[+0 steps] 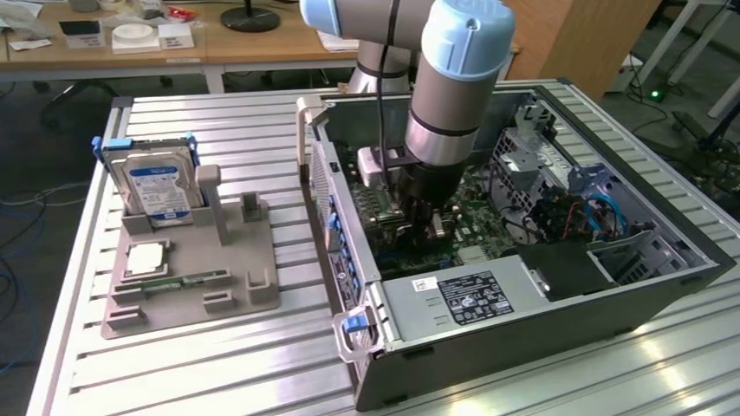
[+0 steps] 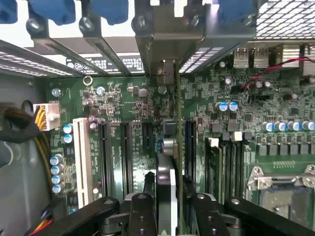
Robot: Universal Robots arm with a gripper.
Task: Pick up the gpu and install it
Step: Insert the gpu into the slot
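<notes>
Wrist view first: my gripper (image 2: 170,206) sits low and close, black fingers (image 2: 141,214) either side of the gpu (image 2: 178,147), which I see edge-on as a thin upright card running away from the camera. Fingers flank the card's near end very closely; I can't tell if they are pinching it or just off it. A silver round part (image 2: 168,145) sits on the card just past the fingertips. The card stands on the green motherboard (image 2: 128,108), in line with the long black slots (image 2: 124,147), its far end reaching the metal bracket bay (image 2: 167,37) at the case's rear wall. A white slot (image 2: 81,162) lies beside the black ones, a white power plug with yellow wires (image 2: 42,117) further off to that side. On the other side of the card, a memory strip (image 2: 212,162) and the silver processor socket (image 2: 283,189). Blue clips (image 2: 56,10) line the rear wall.

Exterior view: the arm (image 1: 457,95) reaches straight down into the open computer case (image 1: 521,338), gripper (image 1: 425,221) down at the motherboard, near the case wall on the exterior view's left. The power supply box (image 1: 463,299) with a black label is at the near end of the case. Well apart on the exterior view's left, a grey holder tray (image 1: 191,303) on the slatted table (image 1: 185,373) holds a hard drive (image 1: 159,186) upright, a processor chip (image 1: 148,257) and a small memory strip (image 1: 173,282) lying flat.
</notes>
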